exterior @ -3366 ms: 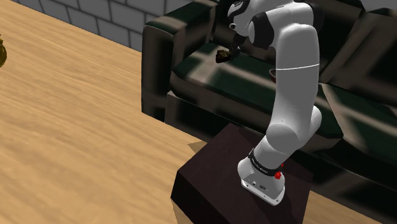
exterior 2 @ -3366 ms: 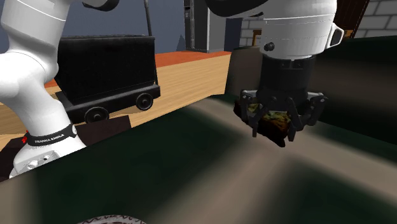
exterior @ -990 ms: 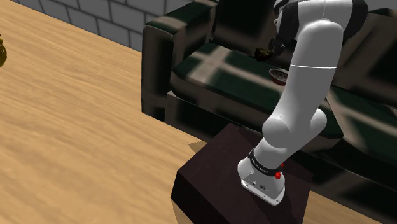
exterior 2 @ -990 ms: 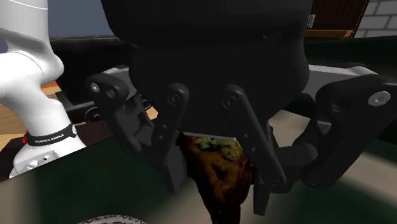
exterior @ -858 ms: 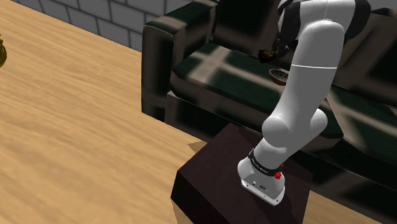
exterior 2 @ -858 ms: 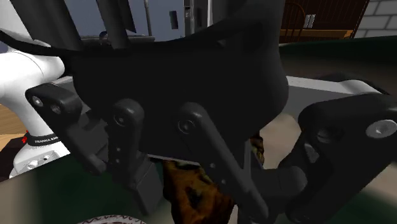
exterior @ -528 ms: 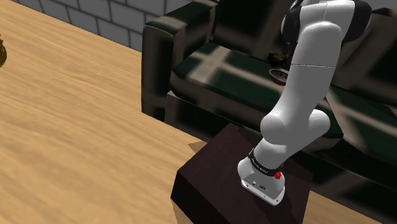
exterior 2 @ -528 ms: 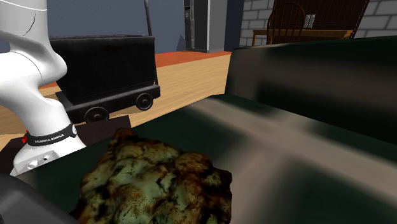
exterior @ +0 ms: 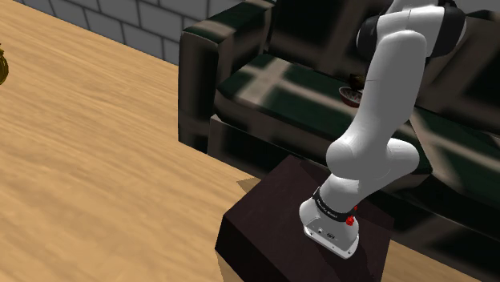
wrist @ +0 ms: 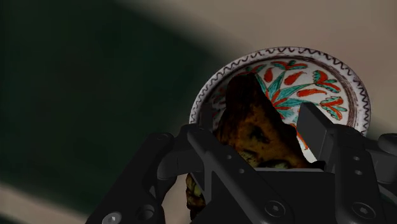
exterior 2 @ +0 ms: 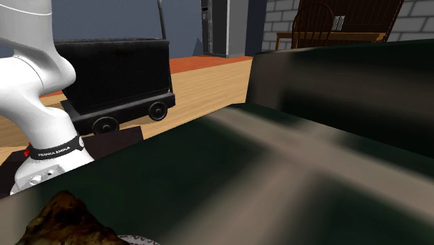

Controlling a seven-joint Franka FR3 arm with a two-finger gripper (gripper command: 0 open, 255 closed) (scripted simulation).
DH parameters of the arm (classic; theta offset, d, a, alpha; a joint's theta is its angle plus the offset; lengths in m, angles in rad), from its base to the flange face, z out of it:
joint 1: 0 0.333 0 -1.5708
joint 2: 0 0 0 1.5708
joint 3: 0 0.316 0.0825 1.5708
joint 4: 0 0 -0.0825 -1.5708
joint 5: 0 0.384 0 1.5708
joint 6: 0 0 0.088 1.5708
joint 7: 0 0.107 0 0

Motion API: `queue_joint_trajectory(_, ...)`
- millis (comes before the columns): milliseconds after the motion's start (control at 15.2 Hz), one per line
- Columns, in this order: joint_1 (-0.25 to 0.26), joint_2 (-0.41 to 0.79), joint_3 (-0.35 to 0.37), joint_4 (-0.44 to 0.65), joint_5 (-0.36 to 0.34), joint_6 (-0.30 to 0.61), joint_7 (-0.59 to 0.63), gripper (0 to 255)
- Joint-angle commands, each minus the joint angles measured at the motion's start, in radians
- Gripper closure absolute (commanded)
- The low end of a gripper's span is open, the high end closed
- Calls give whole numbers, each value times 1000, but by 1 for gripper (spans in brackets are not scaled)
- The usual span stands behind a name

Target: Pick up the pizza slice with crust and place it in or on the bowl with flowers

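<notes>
The gripper (wrist: 259, 122) is open and has let go of the pizza slice (wrist: 254, 130), its two black fingers standing apart on either side of the browned, mottled wedge. The slice is point-up at the bowl (wrist: 305, 79), a white dish painted inside with red and teal flowers and edged with a dark zigzag; whether the slice touches the bowl cannot be told. The bowl sits on the seat of a dark sofa (exterior: 264, 88), whose green-black cushions carry pale bands of light. In the shoulder view the sofa runs along the far side of the room, its arm rest at the view's left, and the white arm (exterior: 377, 120) rises from a dark box stand (exterior: 272, 232) set just in front of the seat and bends over it towards the bowl. A light wooden floor (exterior: 96, 152) spreads out on that view's left, ending at a grey brick wall (exterior: 120, 14) at the far end, and a small golden thing (exterior: 2, 68) shows at the left edge. In the second exterior view the slice is near the lower left corner. Beyond the sofa stands a black cart on wheels (exterior 2: 118, 73) on the wood floor, then a reddish strip of floor, a tall grey cabinet (exterior 2: 215, 28) against a blue-grey wall, and a wooden chair (exterior 2: 316, 17) by a table at the far right.
</notes>
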Motion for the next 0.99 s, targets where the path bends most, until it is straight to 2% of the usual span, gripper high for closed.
queue_joint_trajectory(0,1,5,3,-22,6,24,-9,255)
queue_joint_trajectory(462,6,26,16,-88,29,100,-32,255)
queue_joint_trajectory(924,6,26,16,-88,29,100,-32,255)
